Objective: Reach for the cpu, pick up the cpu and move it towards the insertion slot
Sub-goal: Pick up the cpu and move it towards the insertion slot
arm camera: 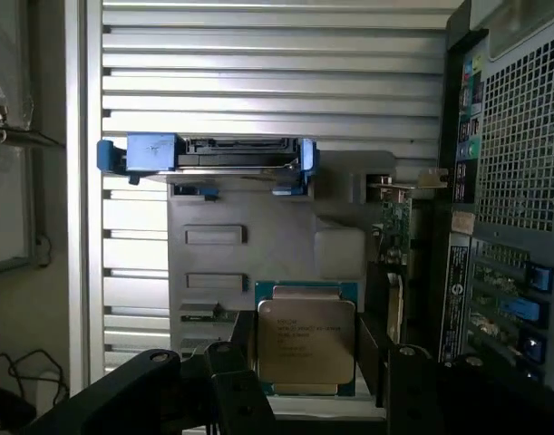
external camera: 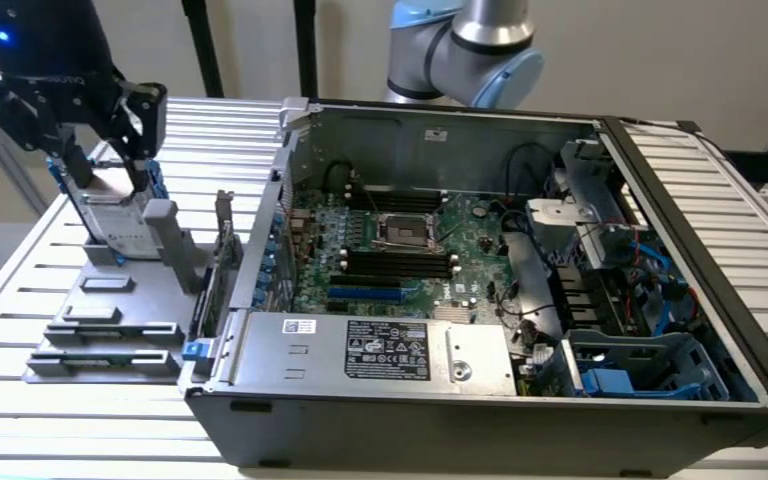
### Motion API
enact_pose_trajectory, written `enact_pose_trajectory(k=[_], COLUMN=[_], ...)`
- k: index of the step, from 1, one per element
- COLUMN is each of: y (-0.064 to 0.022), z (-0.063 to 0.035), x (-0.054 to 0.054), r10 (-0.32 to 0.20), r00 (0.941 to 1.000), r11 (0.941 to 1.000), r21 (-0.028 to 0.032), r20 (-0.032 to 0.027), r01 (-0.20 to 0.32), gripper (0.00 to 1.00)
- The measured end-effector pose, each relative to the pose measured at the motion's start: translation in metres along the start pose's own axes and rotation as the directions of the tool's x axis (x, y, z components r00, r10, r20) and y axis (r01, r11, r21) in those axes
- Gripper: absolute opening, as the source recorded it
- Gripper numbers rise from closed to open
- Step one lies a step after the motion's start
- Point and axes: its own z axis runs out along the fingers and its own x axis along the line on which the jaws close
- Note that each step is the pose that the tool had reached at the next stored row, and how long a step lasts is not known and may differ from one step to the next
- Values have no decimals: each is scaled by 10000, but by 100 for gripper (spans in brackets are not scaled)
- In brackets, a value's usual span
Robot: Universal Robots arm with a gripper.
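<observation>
The gripper, clamped on the cpu by its edges above the grey fixture, does best carrying it steadily and slowly, clear of the fixture's upright hard drive.

Downward pincer (firm grip)

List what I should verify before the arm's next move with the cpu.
1. Hand over the grey fixture, outside the computer case: ok.
2. Cpu centred at the hand, silvery top toward the wrist camera: ok.
3. Cpu securely held: ok.
4. Insertion slot on the motherboard uncovered: ok.
5. Clearance from the upright hard drive: cannot tell.
</observation>
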Motion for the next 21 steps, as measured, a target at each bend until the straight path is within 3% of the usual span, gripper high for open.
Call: enact_pose_trajectory(k=[9,21], y=[-7,-14], z=[-96,-175], x=[-407,-949], r10=[-3,-3], r00=[10000,10000], r11=[10000,10000], r21=[-56,-85], r20=[2,1], r01=[3,3], gripper=[54,54])
